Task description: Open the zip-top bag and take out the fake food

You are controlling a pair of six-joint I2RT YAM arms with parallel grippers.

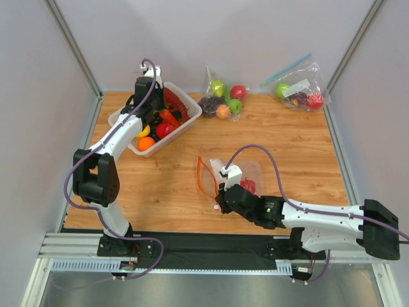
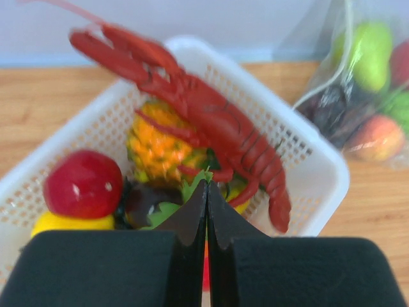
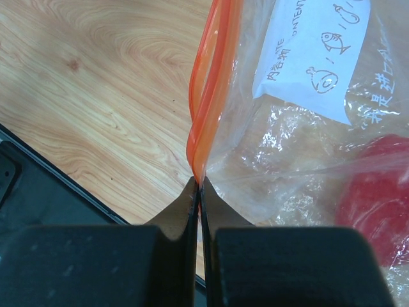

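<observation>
The zip-top bag (image 1: 249,174) lies on the wood near the front, clear, with an orange-red zip strip (image 3: 208,96) and a white label (image 3: 310,57). My right gripper (image 3: 199,182) is shut on the near end of that strip (image 1: 203,176). A glossy red piece of fake food (image 3: 377,192) sits inside the bag. The dark-red lobster (image 2: 211,121) lies across the white basket (image 2: 319,169) at the back left. My left gripper (image 2: 206,185) is shut just above the basket's contents (image 1: 152,116). Green leaves touch its tips and an orange carrot (image 1: 168,116) lies beside it. Whether a leaf is pinched does not show.
The basket (image 1: 192,114) also holds a pineapple (image 2: 156,144), a red ball (image 2: 83,182) and yellow and orange fruits. A clear bag of green and red fruit (image 1: 222,99) lies to the right of it. Another bag with a blue zip (image 1: 299,89) lies at the back right. Walls close three sides.
</observation>
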